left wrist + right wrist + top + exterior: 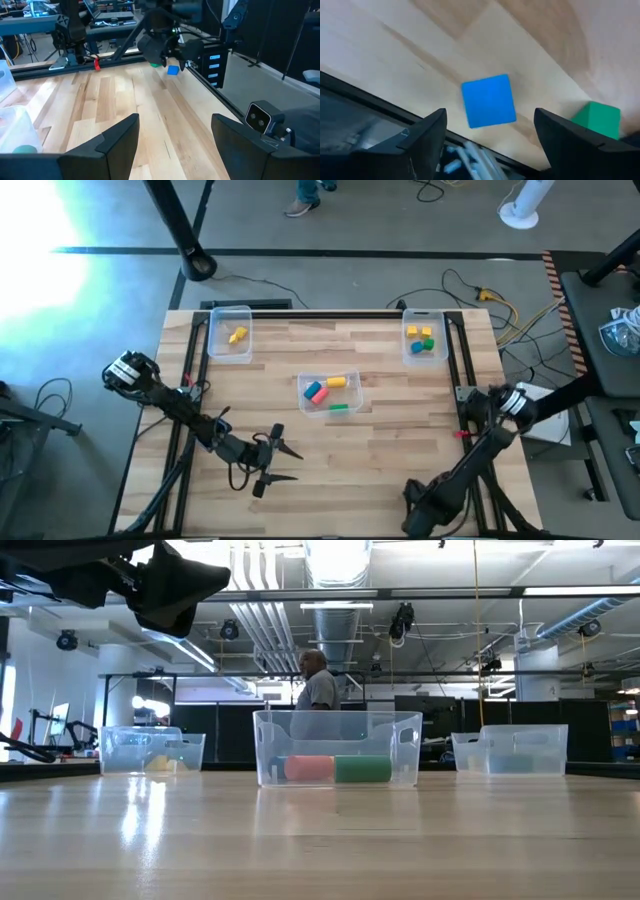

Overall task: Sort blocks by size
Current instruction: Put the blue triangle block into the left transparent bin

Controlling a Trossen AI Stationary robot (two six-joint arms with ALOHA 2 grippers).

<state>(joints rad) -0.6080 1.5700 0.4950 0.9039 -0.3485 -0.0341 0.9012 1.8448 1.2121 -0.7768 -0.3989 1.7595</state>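
Centre your right gripper, jaws spread and empty, over the blue cube beside the green block, then descend straight

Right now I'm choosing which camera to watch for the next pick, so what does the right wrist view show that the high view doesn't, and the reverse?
Only the right wrist view shows a blue block and a green block lying on the table by its edge, the blue one between the right gripper's open jaws. Only the high view shows the three bins, their blocks, and the left gripper, open, near the table's front. Both show the wooden table.
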